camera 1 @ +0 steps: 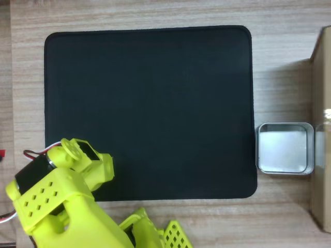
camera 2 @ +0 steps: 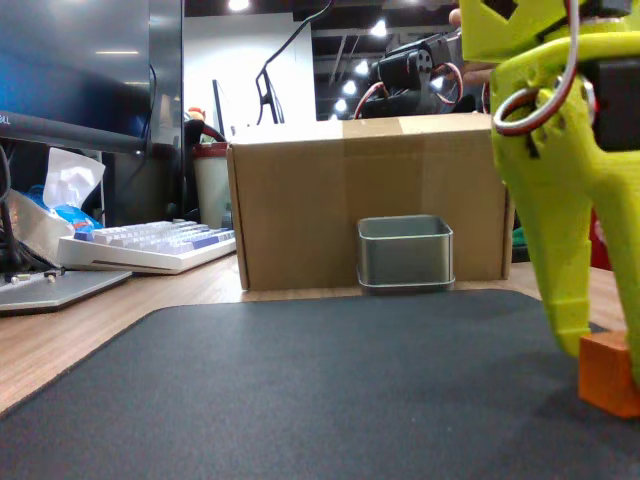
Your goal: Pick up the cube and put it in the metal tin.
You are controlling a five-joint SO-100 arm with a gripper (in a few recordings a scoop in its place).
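The cube (camera 2: 610,374) is cut off by the right edge of the fixed view, so only part of its plain orange body shows, resting on the black mat (camera 2: 300,400). A yellow finger (camera 2: 565,290) of the gripper (camera 2: 585,335) comes down to touch its top left corner (the other finger is partly out of frame, so I cannot tell whether the gripper is closed). The metal tin (camera 1: 285,148), shiny and square, sits on the worktop (camera 1: 155,15) beside the mat, against a cardboard box (camera 2: 370,195). From overhead, the arm (camera 1: 62,201) leans over the mat's lower left corner.
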